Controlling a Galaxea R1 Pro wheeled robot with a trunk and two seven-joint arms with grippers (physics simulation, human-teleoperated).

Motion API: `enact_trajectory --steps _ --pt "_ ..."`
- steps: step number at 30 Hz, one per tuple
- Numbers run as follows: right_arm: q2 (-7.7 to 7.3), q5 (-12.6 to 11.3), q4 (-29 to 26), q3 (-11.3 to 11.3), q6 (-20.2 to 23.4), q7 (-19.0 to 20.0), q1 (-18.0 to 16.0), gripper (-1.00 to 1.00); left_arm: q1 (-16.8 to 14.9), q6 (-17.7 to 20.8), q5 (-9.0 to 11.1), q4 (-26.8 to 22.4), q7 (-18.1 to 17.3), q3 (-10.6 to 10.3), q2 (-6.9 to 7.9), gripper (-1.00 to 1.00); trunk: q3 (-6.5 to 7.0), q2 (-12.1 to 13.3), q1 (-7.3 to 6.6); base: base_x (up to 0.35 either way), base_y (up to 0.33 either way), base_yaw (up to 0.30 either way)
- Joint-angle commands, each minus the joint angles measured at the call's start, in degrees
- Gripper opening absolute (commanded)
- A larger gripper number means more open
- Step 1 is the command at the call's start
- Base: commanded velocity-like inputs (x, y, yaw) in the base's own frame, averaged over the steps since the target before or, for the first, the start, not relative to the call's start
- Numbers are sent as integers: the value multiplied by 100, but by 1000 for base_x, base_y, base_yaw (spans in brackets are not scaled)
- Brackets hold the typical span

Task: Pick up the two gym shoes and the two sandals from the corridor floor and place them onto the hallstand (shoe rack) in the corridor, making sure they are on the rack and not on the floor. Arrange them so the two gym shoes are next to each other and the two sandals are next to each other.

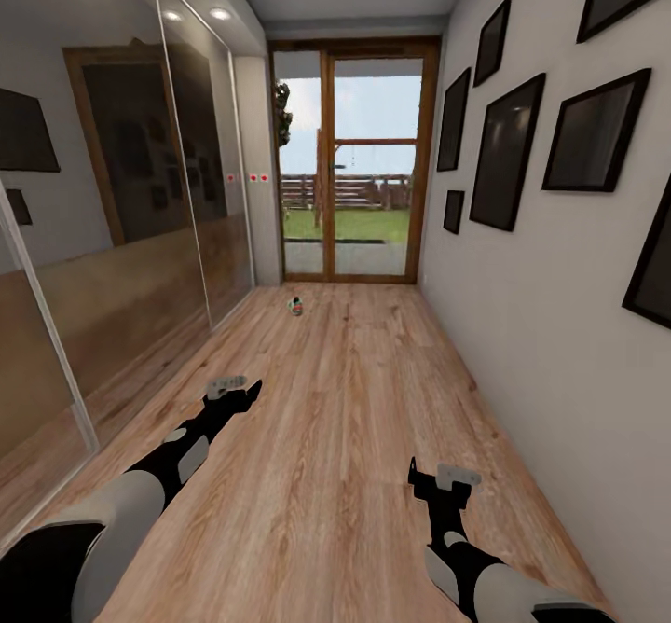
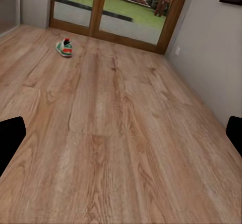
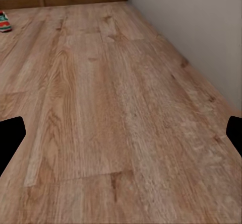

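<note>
One gym shoe (image 1: 296, 305) lies alone on the wood floor (image 1: 354, 436) at the centre of the head view, just before the glass door (image 1: 354, 161). The left gripper (image 1: 244, 390), lower left, and right gripper (image 1: 431, 479), lower right, hover above the planks with fingers spread, holding nothing.

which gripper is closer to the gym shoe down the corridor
Left. The left gripper reaches further along the floor toward the gym shoe; the right gripper sits further back and on the wall side.
</note>
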Motion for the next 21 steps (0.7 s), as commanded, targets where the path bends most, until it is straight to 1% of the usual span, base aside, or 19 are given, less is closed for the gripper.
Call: enact_trajectory --steps 1,9,21 --pt "1 -13 2 1 -18 -5 -3 100 -5 -4 36 9 -47 20 0 100 -6 -2 2 346 -102 0" --pt "3 39 -14 9 -20 2 -3 100 -5 -4 39 9 -47 20 1 100 -6 -2 2 346 -102 0" --pt "4 49 -18 22 -27 3 -3 100 -5 -3 37 9 -47 20 0 100 -6 -2 2 346 -102 0"
